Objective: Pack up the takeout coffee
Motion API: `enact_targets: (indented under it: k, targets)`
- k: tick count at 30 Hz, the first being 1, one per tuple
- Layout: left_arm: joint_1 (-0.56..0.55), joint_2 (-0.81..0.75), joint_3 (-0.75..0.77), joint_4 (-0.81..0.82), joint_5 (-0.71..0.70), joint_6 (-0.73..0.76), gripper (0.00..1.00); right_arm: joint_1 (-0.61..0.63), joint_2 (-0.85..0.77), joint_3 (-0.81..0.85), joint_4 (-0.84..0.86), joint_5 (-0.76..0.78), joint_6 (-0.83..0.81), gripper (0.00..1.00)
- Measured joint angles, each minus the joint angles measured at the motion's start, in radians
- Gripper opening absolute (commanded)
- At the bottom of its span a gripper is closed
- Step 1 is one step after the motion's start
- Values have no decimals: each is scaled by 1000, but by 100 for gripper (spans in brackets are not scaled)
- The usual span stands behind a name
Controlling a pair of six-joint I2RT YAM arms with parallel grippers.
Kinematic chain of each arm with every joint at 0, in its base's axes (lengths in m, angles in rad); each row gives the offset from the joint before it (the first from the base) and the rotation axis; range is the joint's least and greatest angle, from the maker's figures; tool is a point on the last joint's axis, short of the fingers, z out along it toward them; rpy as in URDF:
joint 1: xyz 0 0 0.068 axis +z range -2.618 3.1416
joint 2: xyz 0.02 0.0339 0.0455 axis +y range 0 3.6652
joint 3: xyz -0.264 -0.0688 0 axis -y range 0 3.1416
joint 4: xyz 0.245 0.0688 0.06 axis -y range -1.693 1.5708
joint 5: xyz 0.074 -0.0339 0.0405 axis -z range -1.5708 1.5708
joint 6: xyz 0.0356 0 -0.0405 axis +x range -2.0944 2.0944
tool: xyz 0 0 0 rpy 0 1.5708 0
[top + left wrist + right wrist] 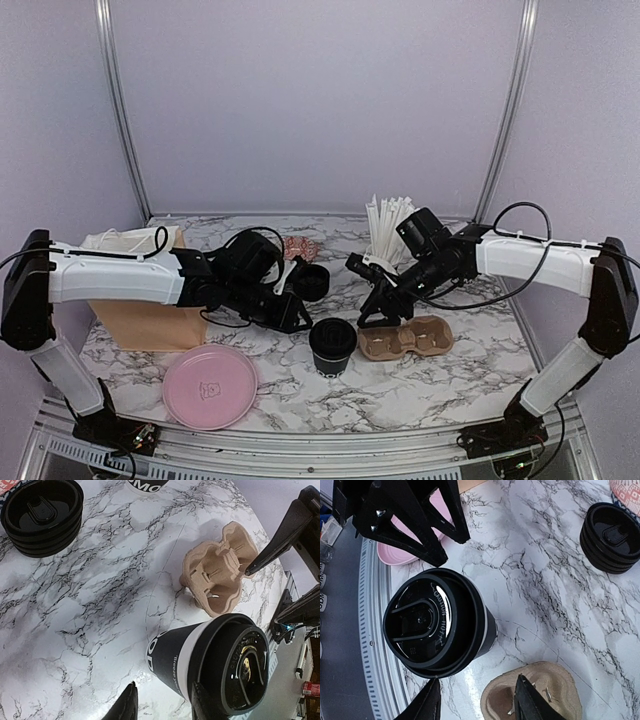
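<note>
One takeout coffee cup (332,346) stands on the marble table between my two grippers, black with a round black lid on top. In the left wrist view the cup (200,660) shows white lettering and a cream band under the lid. My left gripper (165,707) is open just left of it, and one finger (205,705) overlaps its rim in that view. My right gripper (477,702) is open too, with nothing in it. It hangs over the table and the near edge of the brown pulp carrier (540,692), close to the cup (437,625).
A stack of black lids (311,283) sits behind the cup. A black cup of white straws (386,232) stands at the back. A pink plate (210,386) lies front left, with a brown paper bag (140,310) behind it. The carrier (406,340) lies right of the cup.
</note>
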Motion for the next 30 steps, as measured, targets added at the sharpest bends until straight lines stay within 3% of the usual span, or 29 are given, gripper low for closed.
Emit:
enact_targets:
  k: [24, 30]
  targets:
    - [-1, 0, -10, 5, 23, -25, 39, 0, 62, 0, -3, -63, -2, 52]
    - [-1, -22, -11, -18, -59, -37, 41, 0, 76, 2, -8, -69, -3, 52]
